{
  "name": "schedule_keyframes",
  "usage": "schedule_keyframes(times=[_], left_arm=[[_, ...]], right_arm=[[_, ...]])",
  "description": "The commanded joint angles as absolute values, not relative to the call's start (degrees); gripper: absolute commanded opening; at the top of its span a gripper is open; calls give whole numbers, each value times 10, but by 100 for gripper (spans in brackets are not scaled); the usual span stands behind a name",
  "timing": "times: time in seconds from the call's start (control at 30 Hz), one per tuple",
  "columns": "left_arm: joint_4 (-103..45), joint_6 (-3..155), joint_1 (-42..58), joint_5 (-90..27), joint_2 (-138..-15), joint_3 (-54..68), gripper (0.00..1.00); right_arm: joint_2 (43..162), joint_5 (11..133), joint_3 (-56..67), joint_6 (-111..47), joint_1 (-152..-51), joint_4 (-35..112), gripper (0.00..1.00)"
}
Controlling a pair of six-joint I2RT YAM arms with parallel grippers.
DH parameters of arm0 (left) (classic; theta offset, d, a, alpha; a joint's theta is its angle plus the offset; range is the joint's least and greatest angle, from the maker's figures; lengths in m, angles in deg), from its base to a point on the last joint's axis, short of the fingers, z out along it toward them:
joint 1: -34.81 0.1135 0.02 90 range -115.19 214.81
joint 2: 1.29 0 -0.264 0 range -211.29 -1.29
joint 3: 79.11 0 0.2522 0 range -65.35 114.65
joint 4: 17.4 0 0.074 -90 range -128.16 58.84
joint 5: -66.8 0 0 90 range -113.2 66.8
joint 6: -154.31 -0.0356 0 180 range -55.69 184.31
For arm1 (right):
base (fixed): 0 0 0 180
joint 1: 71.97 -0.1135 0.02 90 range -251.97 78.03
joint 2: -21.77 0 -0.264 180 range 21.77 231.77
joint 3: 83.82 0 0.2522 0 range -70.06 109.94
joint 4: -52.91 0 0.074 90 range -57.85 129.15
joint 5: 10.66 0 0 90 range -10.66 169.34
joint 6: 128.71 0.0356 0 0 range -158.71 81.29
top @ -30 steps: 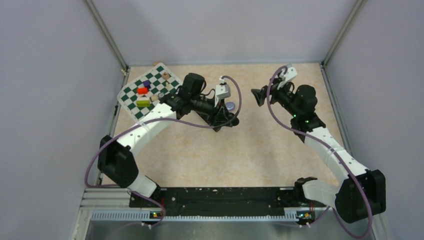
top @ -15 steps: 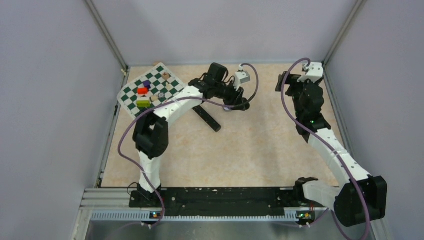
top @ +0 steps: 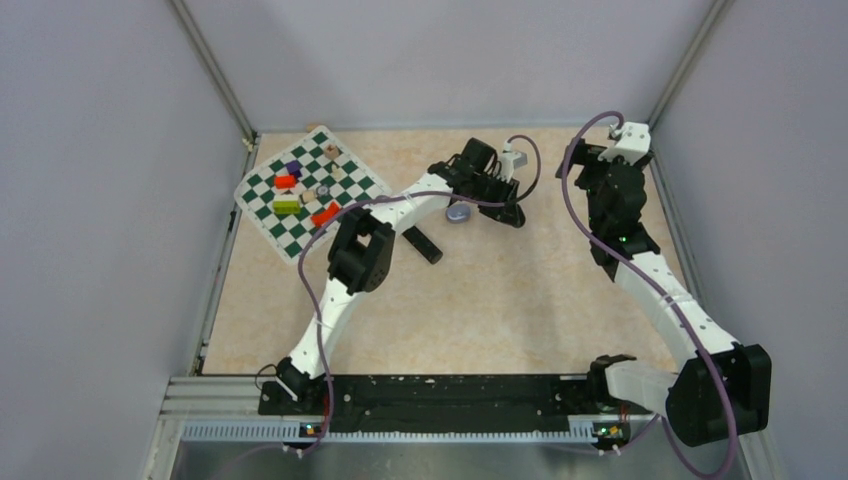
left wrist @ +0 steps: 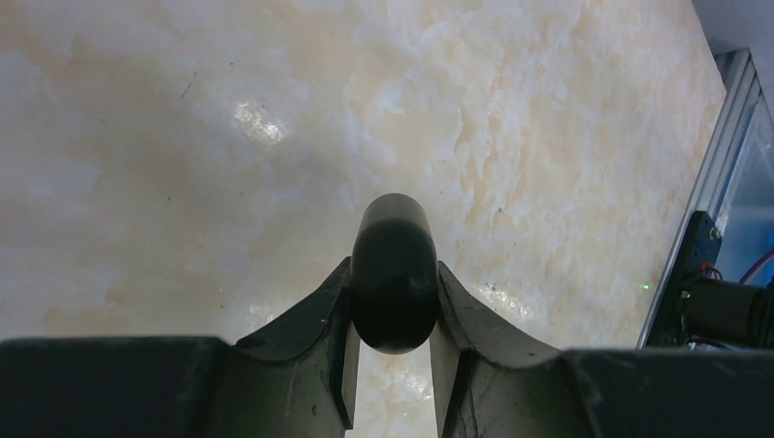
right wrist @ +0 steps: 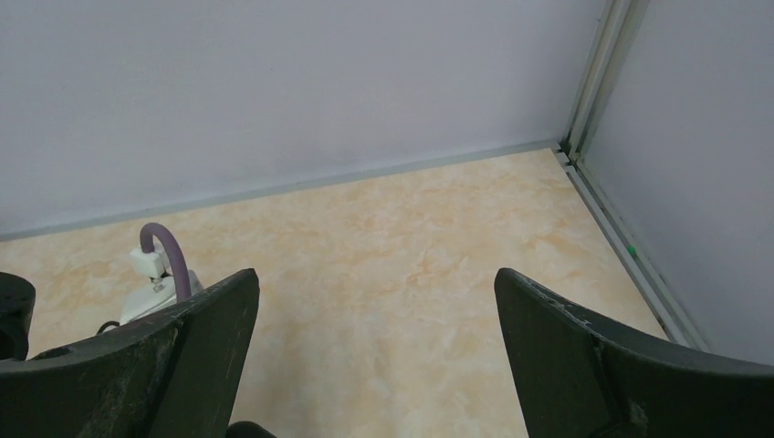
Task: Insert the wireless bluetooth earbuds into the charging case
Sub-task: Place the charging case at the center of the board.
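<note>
Black rounded item (left wrist: 392,239) clamped in left hand (left wrist: 394,278) (now farther right)

Marbled table (top: 500,300) w/ checkerboard mat (top: 345,175) rear-left, black bar (top: 422,244) mid, pale oval case (top: 458,212) nr it.

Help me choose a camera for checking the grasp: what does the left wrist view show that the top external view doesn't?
Left wrist only: a glossy black rounded object pinched between the left fingers. Top external only: the checkerboard, a black bar, the right arm. Both: the marbled tabletop.
</note>
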State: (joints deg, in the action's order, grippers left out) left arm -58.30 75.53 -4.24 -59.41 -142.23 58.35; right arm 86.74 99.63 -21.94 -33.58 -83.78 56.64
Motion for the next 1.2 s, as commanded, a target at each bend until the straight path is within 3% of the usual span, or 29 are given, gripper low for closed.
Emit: schedule_keyframes(times=[0.0, 0.3, 0.67, 0.87, 1.1, 1.17], left_arm=[[-565, 826, -39, -572, -1441, 635, 0], [-565, 875, -40, -561, -1493, 655, 3], [-575, 902, -39, -545, -1504, 664, 47], [-595, 905, -39, -533, -1509, 668, 77], [-613, 911, -39, -527, -1508, 674, 98], [-624, 910, -39, -523, -1503, 675, 99]], right_arm=[[867, 1001, -188, -334, -833, 577, 99], [864, 1000, -187, -334, -834, 575, 99], [869, 992, -189, -332, -834, 574, 99], [873, 981, -191, -331, -834, 575, 99], [878, 971, -193, -332, -834, 578, 99], [879, 971, -193, -331, -833, 578, 99]])
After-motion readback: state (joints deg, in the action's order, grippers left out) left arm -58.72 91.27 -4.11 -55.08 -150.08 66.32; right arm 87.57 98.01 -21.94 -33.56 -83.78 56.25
